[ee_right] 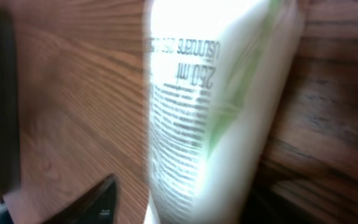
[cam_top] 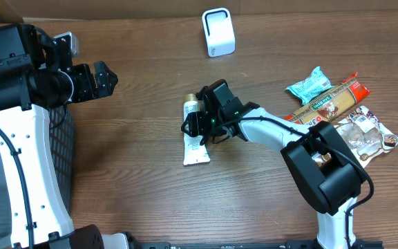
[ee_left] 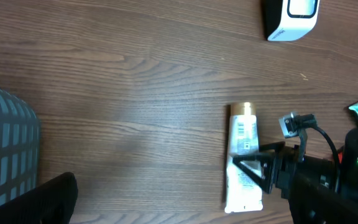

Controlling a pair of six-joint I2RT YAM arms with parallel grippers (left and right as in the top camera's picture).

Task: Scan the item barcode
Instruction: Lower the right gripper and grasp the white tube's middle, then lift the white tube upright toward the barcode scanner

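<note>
One tube (cam_top: 196, 150) is straddled mid-frame by right claw (cam_top: 196, 128), jaws parted; left claw (cam_top: 106, 76) open. Grasp step judged pending; barcode (ee_left: 246, 131) must then be shown to scanner (cam_top: 218, 32).

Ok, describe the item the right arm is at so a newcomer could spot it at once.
On the wooden table, find the white scanner at the far edge, then the right gripper at mid-table. Under it lies a white tube, flat, print up. Its gold cap sets it apart from the colourful snack packets further right.
</note>
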